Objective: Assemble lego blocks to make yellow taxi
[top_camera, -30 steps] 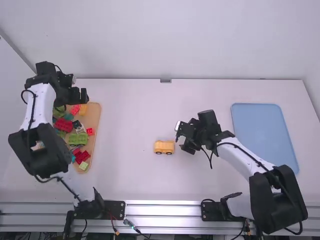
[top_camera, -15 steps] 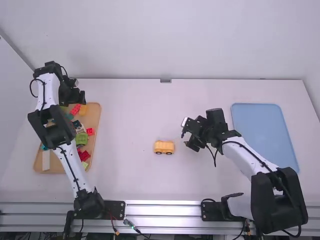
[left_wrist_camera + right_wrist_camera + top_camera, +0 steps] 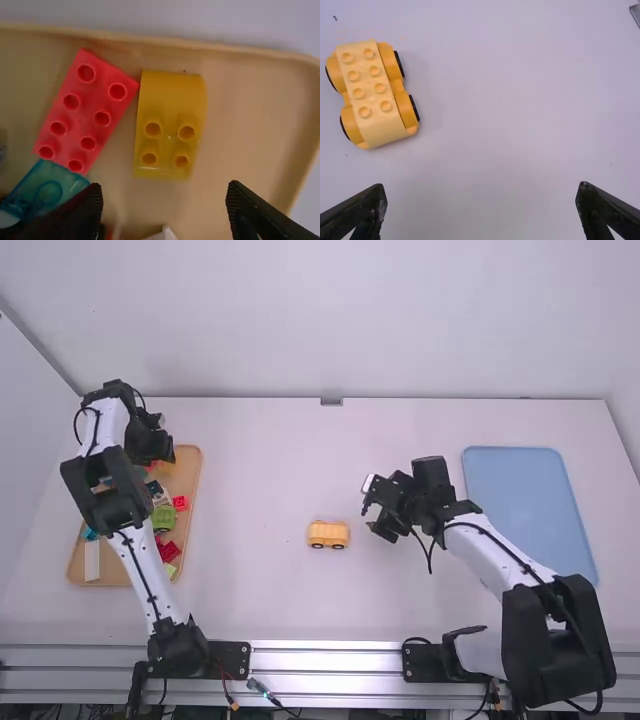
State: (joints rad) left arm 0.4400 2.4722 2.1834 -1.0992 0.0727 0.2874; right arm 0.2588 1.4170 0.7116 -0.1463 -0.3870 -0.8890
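Over the far end of the wooden tray hangs my left gripper [image 3: 158,455]; in the left wrist view my left gripper [image 3: 164,207] is open above the tray floor, nothing between its fingers. A yellow curved block with several studs [image 3: 170,125] lies flat in the tray beside a red block [image 3: 86,112]. The yellow wheeled car base [image 3: 328,534] stands mid-table. My right gripper [image 3: 374,515] is to its right, and in the right wrist view my right gripper [image 3: 481,205] is open and empty, apart from the wheeled base [image 3: 372,95].
The wooden tray [image 3: 196,490] at the left holds several loose blocks, among them a green one [image 3: 164,518] and a small red one [image 3: 180,503]. A translucent teal piece [image 3: 47,187] touches the red block. A blue tray [image 3: 530,510] lies at the right.
The left arm has swung back over the tray's far end, its gripper now nearer the yellow block. The right gripper drew slightly away from the wheeled base, then stayed still.
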